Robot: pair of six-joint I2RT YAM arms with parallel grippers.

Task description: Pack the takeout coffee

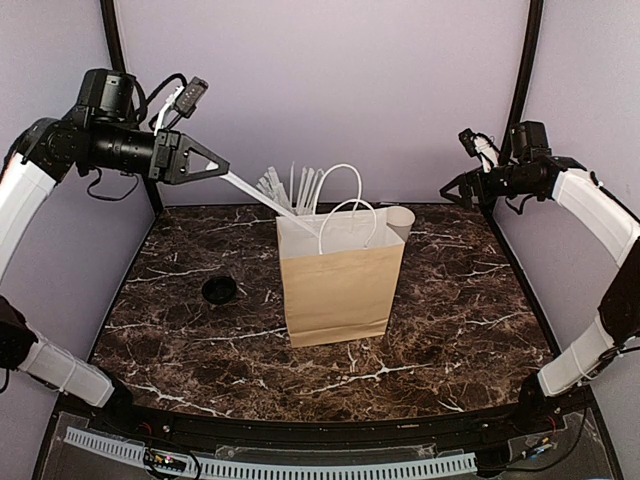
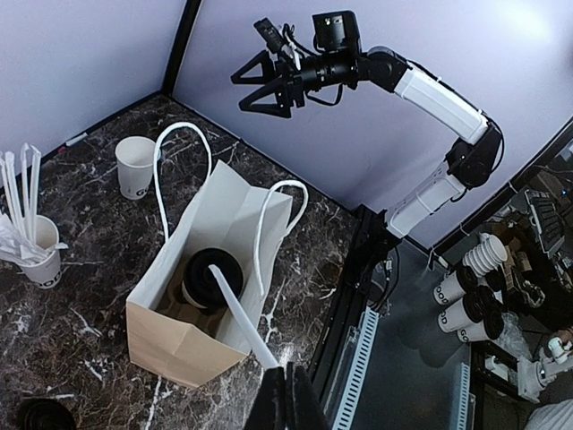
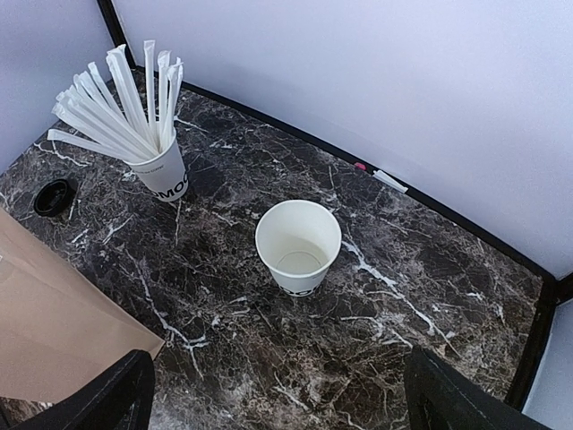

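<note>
Nearly packed: the takeout coffee sits inside the bag, with a straw held above it.

From the top view, the left gripper (image 1: 215,168) is clamped on a long white paper-wrapped straw (image 1: 255,192) that slants into the tall brown paper bag (image 1: 340,285) standing mid-table. The right gripper (image 1: 455,188) hangs empty over the far right corner. From the left wrist view, the takeout coffee (image 2: 212,276), a small white paper cup under a round black plastic lid, stands upright on the bag's floor. Whether the straw tip touches the lid I cannot tell. From the right wrist view, the fingers stand wide apart above a lidless white paper cup (image 3: 298,246) near the table's far edge. The coffee cup looks light and thin-walled, easily crushed, so it is best gripped gently around the wall below the lid.
</note>
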